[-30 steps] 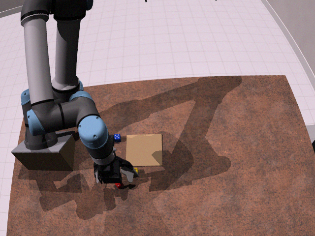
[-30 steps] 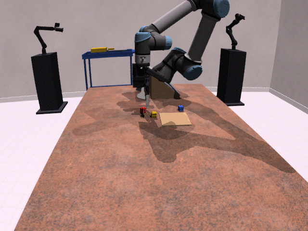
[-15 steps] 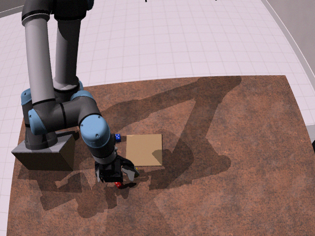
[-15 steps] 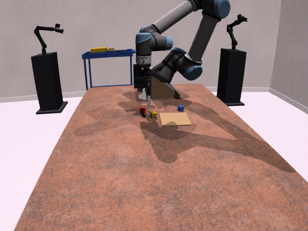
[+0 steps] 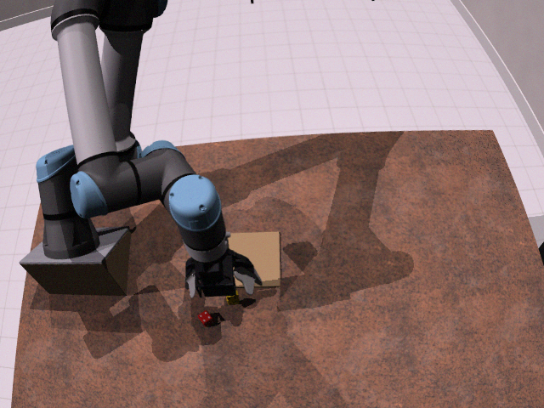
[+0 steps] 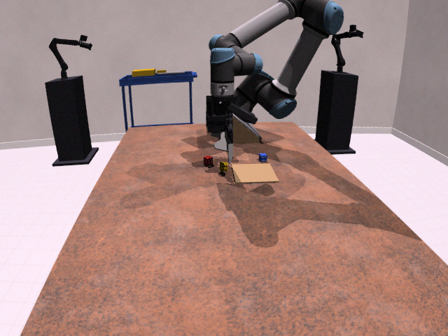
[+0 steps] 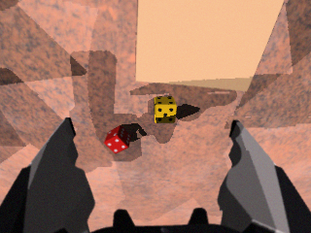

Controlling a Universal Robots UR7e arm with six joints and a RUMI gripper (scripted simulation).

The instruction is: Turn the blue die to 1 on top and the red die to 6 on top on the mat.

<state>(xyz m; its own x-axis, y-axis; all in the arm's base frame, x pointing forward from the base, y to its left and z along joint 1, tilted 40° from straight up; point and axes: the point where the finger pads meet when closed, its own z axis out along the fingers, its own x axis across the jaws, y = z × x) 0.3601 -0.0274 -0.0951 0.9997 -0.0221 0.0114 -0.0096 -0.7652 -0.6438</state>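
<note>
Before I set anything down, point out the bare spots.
Bare: the mat's middle, and tabletop beyond its side away from the arm's base. Crowded: beneath the claw, around the red and yellow dice.

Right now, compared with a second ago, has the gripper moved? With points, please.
Yes. In the top view the gripper [image 5: 223, 293] [image 6: 225, 155] [image 7: 154, 119] has shifted right relative to the mat [image 5: 265, 257] [image 6: 255, 173] [image 7: 204, 44], now hiding its left edge.
</note>
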